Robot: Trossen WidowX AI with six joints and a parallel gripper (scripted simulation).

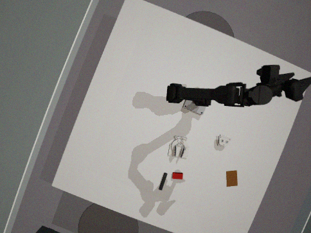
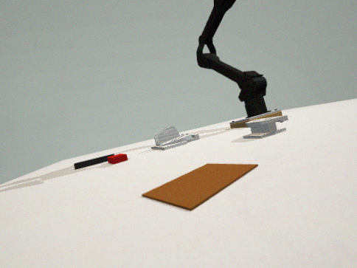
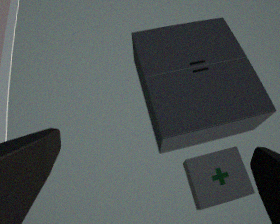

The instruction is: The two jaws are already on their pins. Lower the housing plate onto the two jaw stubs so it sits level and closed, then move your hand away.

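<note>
The pale base with the two jaws (image 1: 178, 149) lies mid-table. In the exterior view it shows as a low pale assembly (image 2: 171, 142) with a ribbed, curved part standing up from it. A separate small pale plate with two dark round marks (image 1: 224, 140), apparently the housing plate, is away from the jaws, to their right in the top view. In the exterior view that plate (image 2: 282, 118) sits raised on a pale block with a flat foot. My gripper (image 3: 156, 147) is open and empty, far from both, facing beyond the table at the right edge of the top view.
A red block (image 1: 177, 176) (image 2: 118, 159) and a black bar (image 1: 163, 181) (image 2: 90, 162) lie close together near the jaws. An orange-brown flat mat (image 1: 231, 178) (image 2: 200, 184) lies apart. The wrist view shows a dark cabinet (image 3: 200, 95) and a grey box with a green cross (image 3: 205, 192).
</note>
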